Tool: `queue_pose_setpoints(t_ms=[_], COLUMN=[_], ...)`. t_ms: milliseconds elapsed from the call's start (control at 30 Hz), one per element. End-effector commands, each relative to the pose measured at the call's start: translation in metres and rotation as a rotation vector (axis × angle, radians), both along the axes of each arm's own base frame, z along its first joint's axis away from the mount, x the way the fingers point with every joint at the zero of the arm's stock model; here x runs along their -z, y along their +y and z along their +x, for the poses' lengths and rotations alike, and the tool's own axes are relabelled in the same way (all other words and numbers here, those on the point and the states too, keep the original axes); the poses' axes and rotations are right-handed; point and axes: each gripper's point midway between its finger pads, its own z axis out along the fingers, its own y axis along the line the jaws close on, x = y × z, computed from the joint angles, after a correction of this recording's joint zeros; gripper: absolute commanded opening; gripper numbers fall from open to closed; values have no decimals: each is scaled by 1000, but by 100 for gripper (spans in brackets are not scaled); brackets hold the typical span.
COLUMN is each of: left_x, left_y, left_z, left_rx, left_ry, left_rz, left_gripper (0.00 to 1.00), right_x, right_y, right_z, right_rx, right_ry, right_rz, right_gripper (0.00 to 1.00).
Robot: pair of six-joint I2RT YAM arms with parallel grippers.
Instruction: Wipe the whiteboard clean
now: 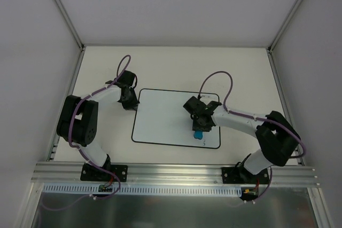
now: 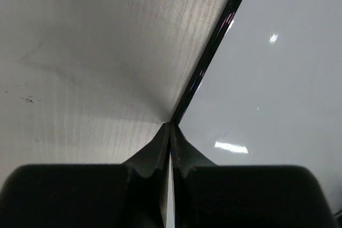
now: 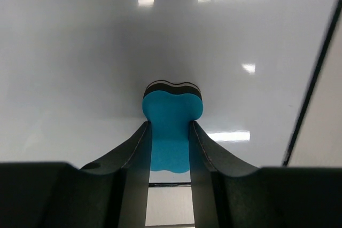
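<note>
The whiteboard (image 1: 165, 116) lies flat on the table between the arms, and I see a little writing on it. My right gripper (image 1: 199, 129) is over its near right part and shut on a small blue eraser (image 1: 198, 134). In the right wrist view the fingers (image 3: 133, 148) clamp the eraser (image 3: 172, 110) by its sides, with its black felt face against the glossy board (image 3: 80, 52). My left gripper (image 1: 132, 103) is shut, its tips (image 2: 171, 125) resting on the board's black left border. The board (image 2: 278, 78) fills the right of that view.
The pale table (image 1: 160, 68) is enclosed by white walls on three sides. An aluminium rail (image 1: 176, 172) with both arm bases runs along the near edge. Bare table shows left of the board's border (image 2: 80, 52) and past its right border (image 3: 328, 121).
</note>
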Motion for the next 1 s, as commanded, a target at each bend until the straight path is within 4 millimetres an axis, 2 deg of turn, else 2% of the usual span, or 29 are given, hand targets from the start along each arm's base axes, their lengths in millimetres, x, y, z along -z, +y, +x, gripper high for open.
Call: queue_pose_setpoints(t_ms=[0,67,167,200,233,267,367,433,467,567,700,767,833,967], left_x=[-2,-2,-3,-3,-3,-4,-6,-8,-9,-10,-10,-9,-9,-9], left_y=[-7,-7,-7,-7,-7,-7,-9,-9,-9,-10,-12,-12,-12,-13], left_z=[-2,-2,-1,-1,0,1,3,5,5,6,7,7,7,5], left_rx=[-5,-5,-8,-10,-11,-13,-14,-17,-18,-18,-14,-13,-11,-10], left_ry=[11,11,10,8,7,2,-2,-6,-7,-11,-6,-5,-3,-1], left_rz=[-44,-40,-41,-41,-42,-42,-50,-52,-53,-57,-67,-66,-67,-73], left_gripper=[0,0,0,0,0,0,0,0,0,0,0,0,0,0], right_x=[27,28,21,23,21,13,12,4,4,-4,-3,-2,2,19], right_y=[58,67,51,33,24,11,-17,-33,-47,-69,-84,-86,-77,-32], right_z=[-13,-15,-15,-20,-21,-24,-31,-35,-42,-50,-57,-58,-56,-42], right_rx=[-96,-114,-61,-30,-13,14,80,119,148,201,263,282,246,160], right_ry=[84,87,61,68,63,58,39,16,28,10,-4,-4,3,9], right_rz=[84,85,61,11,-9,-25,-62,-77,-110,-156,-143,-133,-103,55], right_gripper=[0,0,0,0,0,0,0,0,0,0,0,0,0,0])
